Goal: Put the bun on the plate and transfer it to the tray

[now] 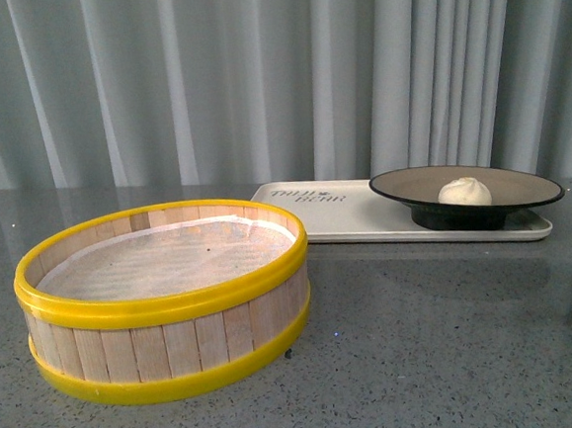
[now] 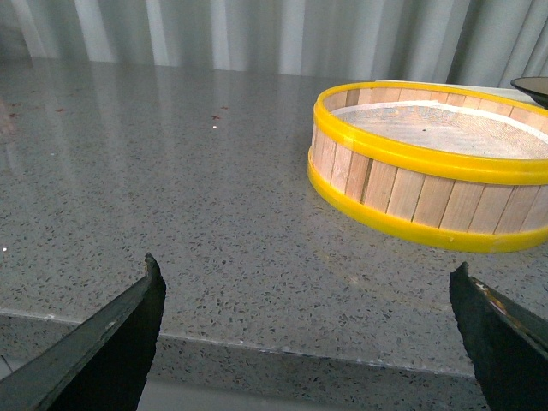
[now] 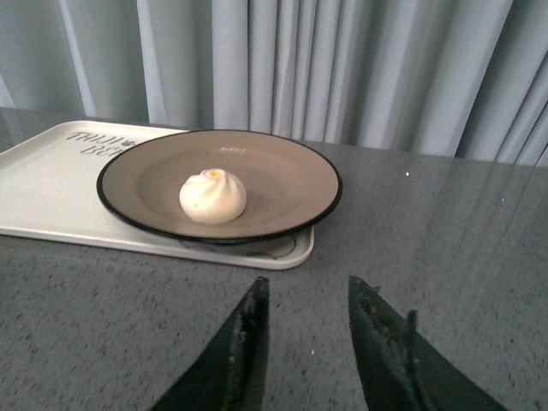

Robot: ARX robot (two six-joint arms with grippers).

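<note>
Left tool [image 2: 308, 330] seen wide open, empty, over bare worktop [image 1: 454, 340] near its front-left edge. Steamer basket [image 1: 164, 298] noted front-left, empty of buns. Toward back-right edge: tray [image 1: 316, 212] carrying plate [image 1: 522, 190], bun [image 1: 464, 192] resting in plate centre. Right tool [image 3: 306, 330] slightly parted, gripping nothing, short of tray. Task judged complete; advisable only to retreat clear without nudging tray.
</note>
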